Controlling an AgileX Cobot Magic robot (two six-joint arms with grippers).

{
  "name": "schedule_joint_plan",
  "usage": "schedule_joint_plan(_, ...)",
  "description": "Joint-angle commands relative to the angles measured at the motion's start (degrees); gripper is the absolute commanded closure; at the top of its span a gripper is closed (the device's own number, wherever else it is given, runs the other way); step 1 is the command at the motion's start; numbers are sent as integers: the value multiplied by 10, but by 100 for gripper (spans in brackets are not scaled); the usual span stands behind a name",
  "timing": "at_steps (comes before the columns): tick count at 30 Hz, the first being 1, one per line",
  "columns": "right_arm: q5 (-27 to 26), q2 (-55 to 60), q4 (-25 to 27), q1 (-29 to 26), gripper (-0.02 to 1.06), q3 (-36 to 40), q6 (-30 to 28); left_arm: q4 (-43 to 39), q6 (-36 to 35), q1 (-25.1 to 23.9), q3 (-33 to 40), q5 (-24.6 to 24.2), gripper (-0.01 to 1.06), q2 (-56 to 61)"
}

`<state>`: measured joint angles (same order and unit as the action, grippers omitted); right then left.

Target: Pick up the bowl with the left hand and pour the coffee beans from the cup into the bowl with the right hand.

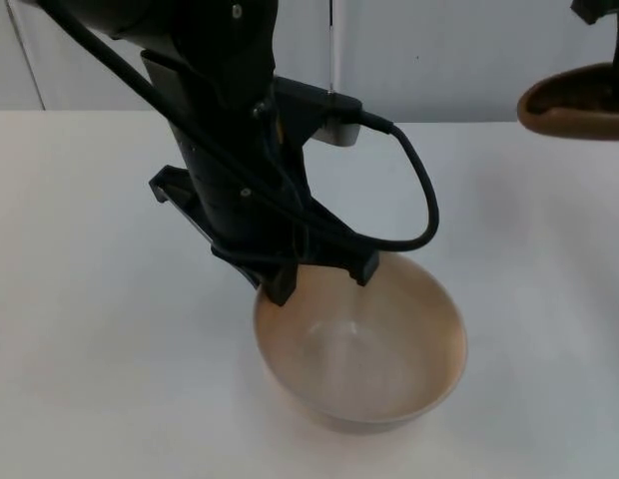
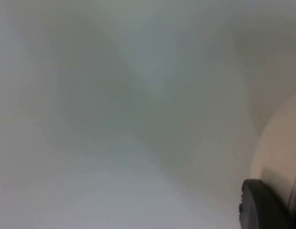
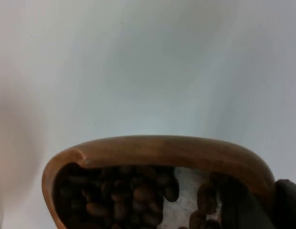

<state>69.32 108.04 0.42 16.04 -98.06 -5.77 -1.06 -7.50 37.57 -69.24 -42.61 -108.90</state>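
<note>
Right wrist view: coffee beans (image 3: 133, 195) in cup (image 3: 162, 150).

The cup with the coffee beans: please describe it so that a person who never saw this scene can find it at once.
Start from the white table and look to its far right, where the right end effector holds the cup up in the air. It is brown wood with dark coffee beans inside. The bowl at the left end effector is pale, wide and holds no beans.
</note>
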Motion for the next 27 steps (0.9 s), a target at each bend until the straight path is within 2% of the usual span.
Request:
schedule_joint_plan(1,6,-14,2,-2,104,-7,-7,5,-3,3,-1,0,105,1)
schedule_joint_plan(6,6,-23,-4,8,104,-7,-7,5,-3,3,-1,0,105,1)
schedule_joint_plan(19,6,-30,-31,86,104,-4,-11,5,-3,3,-1,0,105,1)
schedule_joint_plan(27,6,-41,-38,113,104,55,-11,5,-3,3,-1,0,105,1)
